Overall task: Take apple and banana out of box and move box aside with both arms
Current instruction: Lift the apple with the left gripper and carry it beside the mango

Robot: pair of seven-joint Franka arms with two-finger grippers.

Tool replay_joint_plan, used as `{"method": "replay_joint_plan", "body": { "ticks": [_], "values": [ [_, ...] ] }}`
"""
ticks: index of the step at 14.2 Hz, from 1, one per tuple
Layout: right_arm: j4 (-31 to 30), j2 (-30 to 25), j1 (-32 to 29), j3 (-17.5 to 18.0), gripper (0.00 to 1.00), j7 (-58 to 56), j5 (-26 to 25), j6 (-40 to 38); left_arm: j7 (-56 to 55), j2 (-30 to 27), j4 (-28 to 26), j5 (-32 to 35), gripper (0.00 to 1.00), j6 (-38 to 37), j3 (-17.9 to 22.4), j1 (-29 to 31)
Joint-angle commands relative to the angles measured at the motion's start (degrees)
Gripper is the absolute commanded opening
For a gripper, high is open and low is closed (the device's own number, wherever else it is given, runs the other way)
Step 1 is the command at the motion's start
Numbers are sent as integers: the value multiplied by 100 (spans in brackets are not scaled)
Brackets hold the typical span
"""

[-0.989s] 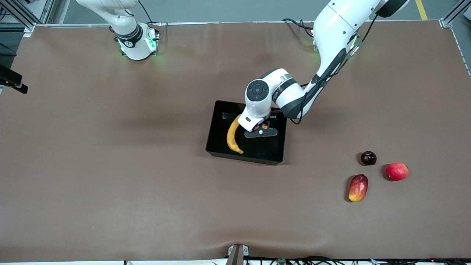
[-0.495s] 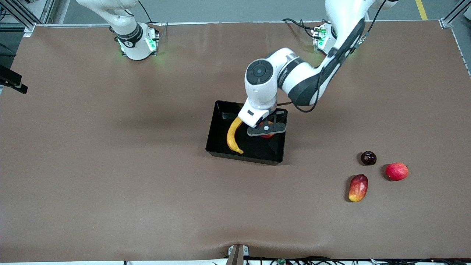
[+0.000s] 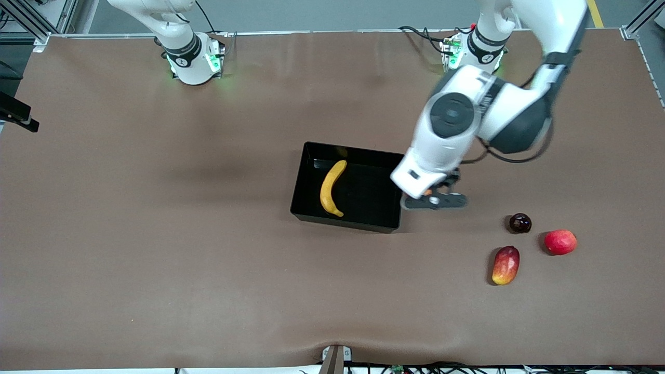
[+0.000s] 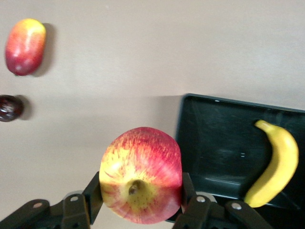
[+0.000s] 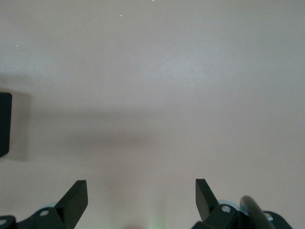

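The black box sits mid-table with the yellow banana lying inside it. My left gripper is up in the air over the bare table, just beside the box's wall toward the left arm's end. It is shut on the red apple with yellow patches, stem dimple facing the camera. The box and the banana also show in the left wrist view. My right gripper is open and empty over bare table; its fingers show at the left edge of the front view.
A red-and-yellow mango, a plain red round fruit and a small dark round fruit lie on the table toward the left arm's end, nearer to the front camera than the box. The mango shows in the left wrist view.
My left gripper has risen out of the box with the apple and swung toward the left arm's end. The banana stays in the box.
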Motion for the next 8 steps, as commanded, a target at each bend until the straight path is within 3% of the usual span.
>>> {"method": "replay_joint_plan", "body": {
  "ticks": [1, 8],
  "values": [
    [57, 36, -78, 23, 100, -47, 87, -9, 425, -89, -31, -84, 0, -116, -46, 283],
    [57, 36, -87, 23, 100, -47, 87, -9, 1637, -19, -31, 21, 0, -81, 6, 916]
  ]
}}
